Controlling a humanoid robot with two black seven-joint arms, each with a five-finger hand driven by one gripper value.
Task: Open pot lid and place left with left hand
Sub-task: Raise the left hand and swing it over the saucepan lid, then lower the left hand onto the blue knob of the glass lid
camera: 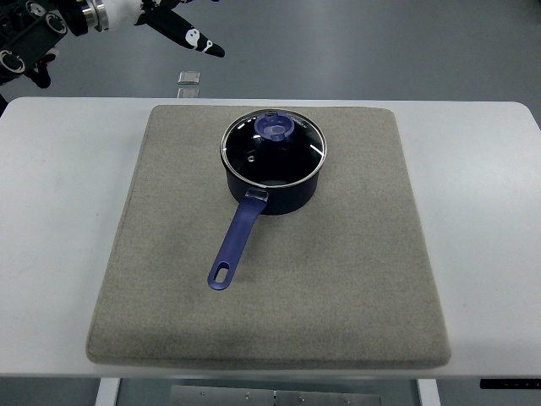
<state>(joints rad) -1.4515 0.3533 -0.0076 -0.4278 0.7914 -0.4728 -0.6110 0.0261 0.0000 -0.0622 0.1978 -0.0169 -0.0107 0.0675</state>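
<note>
While the glass lid [273,149] sits flat on the pot [275,186], nothing of the job is done yet: the lid is closed, with its blue knob [275,128] standing up near the far rim. The pot rests on the grey mat [338,288], a little toward twelve o'clock of the mat's middle, and its long blue handle [236,243] runs out toward seven o'clock. The mat covers most of the white table [51,211]. Off at ten o'clock, well apart from the pot and beyond the table's far edge, the left hand [173,30] hangs in the air with its dark fingers stretched out and holding nothing. A small metal piece [189,78] lies on the floor just below it. All that remains, I judge, is to reach the knob, lift the lid, and set it down to the left of the pot. No right hand shows.
</note>
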